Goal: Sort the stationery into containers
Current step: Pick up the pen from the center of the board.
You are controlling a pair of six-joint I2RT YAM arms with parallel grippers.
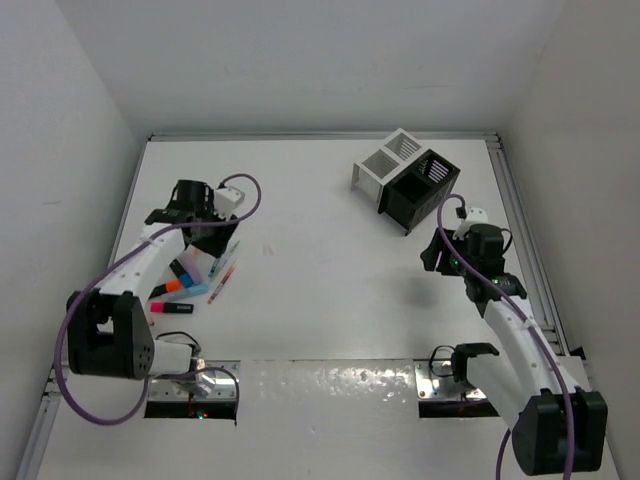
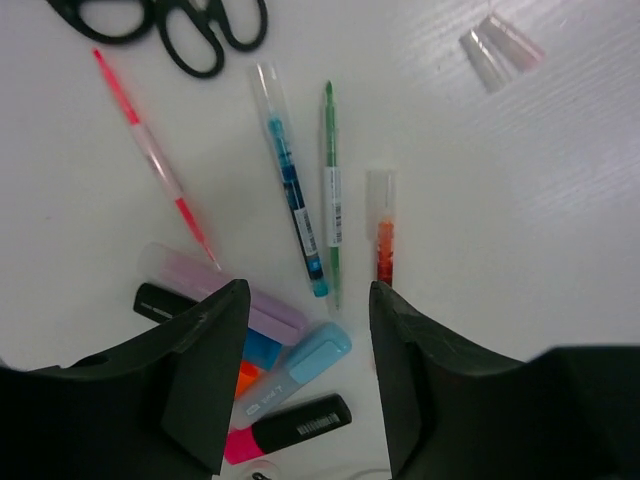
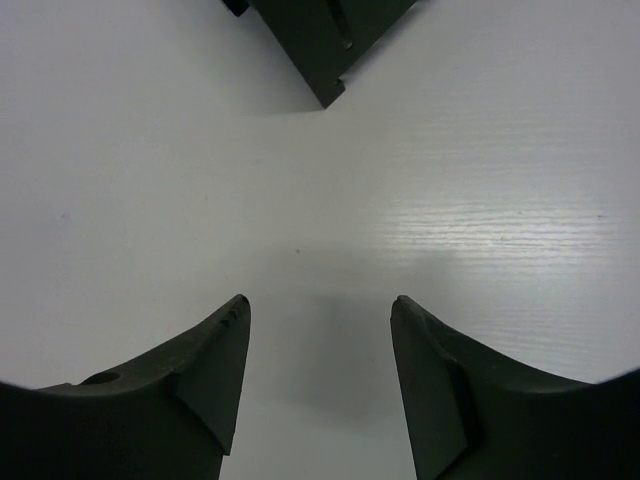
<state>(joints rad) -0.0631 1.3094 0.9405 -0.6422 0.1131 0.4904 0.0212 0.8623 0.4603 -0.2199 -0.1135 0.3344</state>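
- Progress: judged to be at or near the start. All the stationery I can see lies loose on the tabletop (image 1: 320, 290), at the left side, well apart from the containers.
- Containers: the white box (image 1: 383, 165) and the black box (image 1: 422, 190) stand joined at the far right. Nothing is seen standing up out of either. Their compartments are too small in the top view to confirm what they hold.
- Unsorted, left wrist view:
  - scissors (image 2: 170, 25) at the top edge
  - pink pen (image 2: 150, 160)
  - blue pen (image 2: 292, 185)
  - green pen (image 2: 333, 195)
  - orange-red pen (image 2: 384, 235)
  - purple highlighter (image 2: 235, 295)
  - light blue highlighter (image 2: 297, 368)
  - pink highlighter (image 2: 290, 425) with a black cap
  - orange highlighter (image 2: 249, 378), mostly hidden
- Two clear caps (image 2: 500, 45) lie apart from the group, at the upper right of that view.
- Left end effector (image 2: 305, 330): jaws about half open, holding nothing, poised above the highlighters and the lower pen tips. Judged to be lining up a pick.
- Right end effector (image 3: 320, 310): jaws apart and unloaded, over bare tabletop, with a corner of the black box just ahead of it.
- Remaining: every listed item is yet to be picked and placed.
- Markings:
  - White print resembling a barcode on the pink highlighter's black cap.
  - Small white print on the light blue highlighter.
  - A pale printed band on the green pen.
  - Dark print along the blue pen.
  - None of this is legible, and no brand can be identified.
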